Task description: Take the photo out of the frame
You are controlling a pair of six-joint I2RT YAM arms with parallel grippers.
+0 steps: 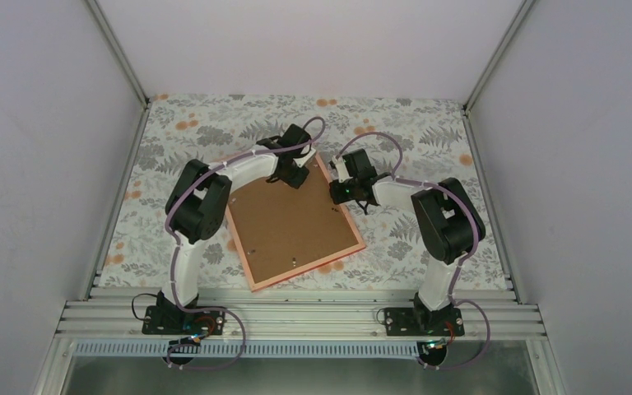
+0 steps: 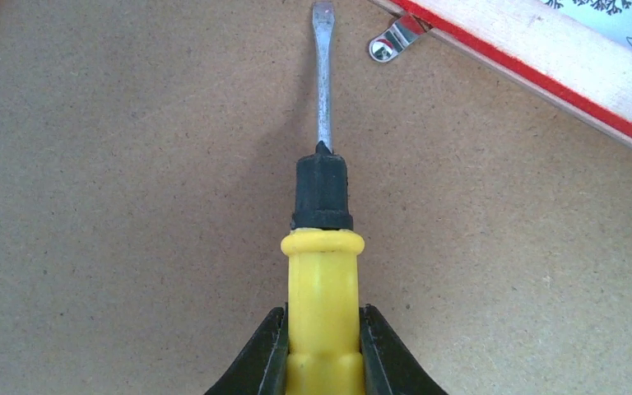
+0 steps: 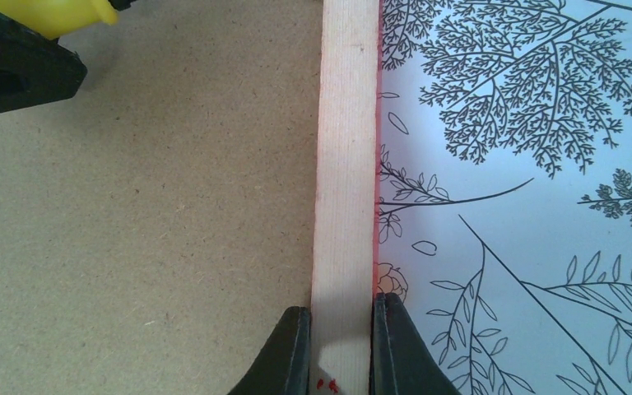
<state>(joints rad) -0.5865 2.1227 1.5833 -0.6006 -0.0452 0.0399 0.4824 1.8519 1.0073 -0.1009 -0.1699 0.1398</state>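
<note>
While the left fingers [image 2: 276,346] squeeze a screwdriver [image 2: 322,271], its tip near a clip [image 2: 395,39] at one o'clock, the right fingers [image 3: 296,354] pinch the frame [image 3: 344,164] rim. It lies face down mid-desk [image 1: 428,140]. No photo shows, so it is likely inside, not out yet.

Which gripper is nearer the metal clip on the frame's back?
Left gripper: its screwdriver tip sits beside the clip. The right gripper clamps the frame rim, clip outside its view.
</note>
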